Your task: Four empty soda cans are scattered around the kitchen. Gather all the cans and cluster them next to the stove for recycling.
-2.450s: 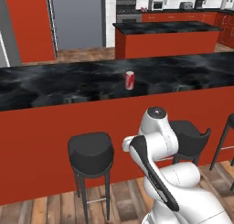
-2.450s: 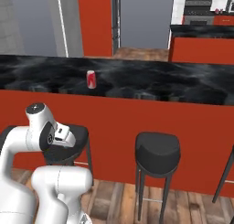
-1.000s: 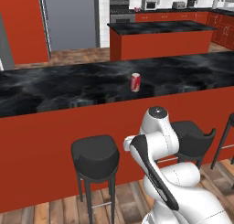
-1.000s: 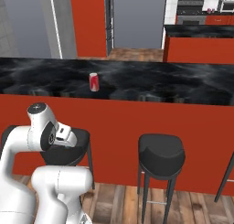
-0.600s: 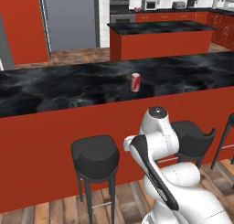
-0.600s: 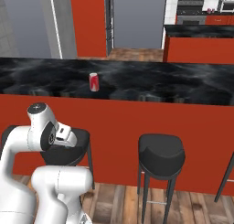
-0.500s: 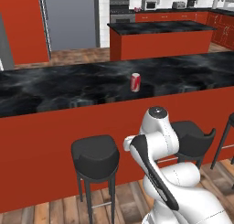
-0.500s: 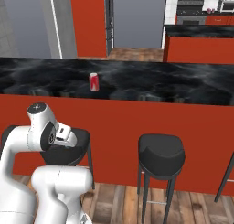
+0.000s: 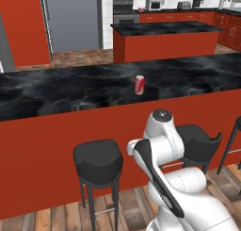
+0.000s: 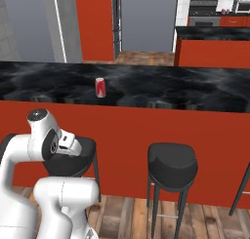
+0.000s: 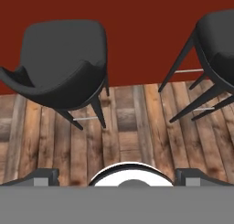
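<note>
End effector point(image 11: 117, 175) apparently open, unchanged.

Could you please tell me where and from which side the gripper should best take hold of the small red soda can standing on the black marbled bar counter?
Grip the small red soda can around the middle of its round side wall, probably coming in level from the robot's side across the black marbled bar counter. It stands upright and alone, so the open gripper can straddle it; the silvery top gives nothing to pinch.
</note>
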Available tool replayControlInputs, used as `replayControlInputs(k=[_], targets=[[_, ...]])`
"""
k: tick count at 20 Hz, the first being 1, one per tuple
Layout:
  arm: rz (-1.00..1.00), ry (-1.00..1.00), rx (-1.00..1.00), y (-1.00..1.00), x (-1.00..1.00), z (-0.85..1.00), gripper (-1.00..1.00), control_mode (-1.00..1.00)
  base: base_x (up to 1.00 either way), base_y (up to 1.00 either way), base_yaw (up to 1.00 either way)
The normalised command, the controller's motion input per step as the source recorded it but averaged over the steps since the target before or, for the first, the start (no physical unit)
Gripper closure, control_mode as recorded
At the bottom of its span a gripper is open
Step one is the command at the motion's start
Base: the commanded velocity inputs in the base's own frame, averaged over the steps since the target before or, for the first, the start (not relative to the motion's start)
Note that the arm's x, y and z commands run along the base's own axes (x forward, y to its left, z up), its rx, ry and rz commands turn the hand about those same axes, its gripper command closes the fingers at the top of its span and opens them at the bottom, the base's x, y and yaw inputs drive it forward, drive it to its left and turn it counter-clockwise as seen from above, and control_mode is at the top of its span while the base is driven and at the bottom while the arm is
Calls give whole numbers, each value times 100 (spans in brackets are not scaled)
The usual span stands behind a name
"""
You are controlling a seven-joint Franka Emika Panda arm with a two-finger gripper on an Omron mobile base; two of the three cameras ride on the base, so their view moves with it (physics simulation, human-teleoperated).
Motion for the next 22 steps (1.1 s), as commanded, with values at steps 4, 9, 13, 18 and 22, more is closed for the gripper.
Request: replayControlInputs(k=[4,9,13,18,22], targets=[[0,-8,0,-2,-18,21,-100,-100,0,0,0],[-2,1,0,-7,-12,30,-100,-100,0,0,0],[0,3,1,-3,0,35,-100,-100,0,0,0],[0,-1,0,-6,-1,37,-100,-100,0,0,0],[0,-8,0,-1,-2,36,-100,-100,0,0,0]])
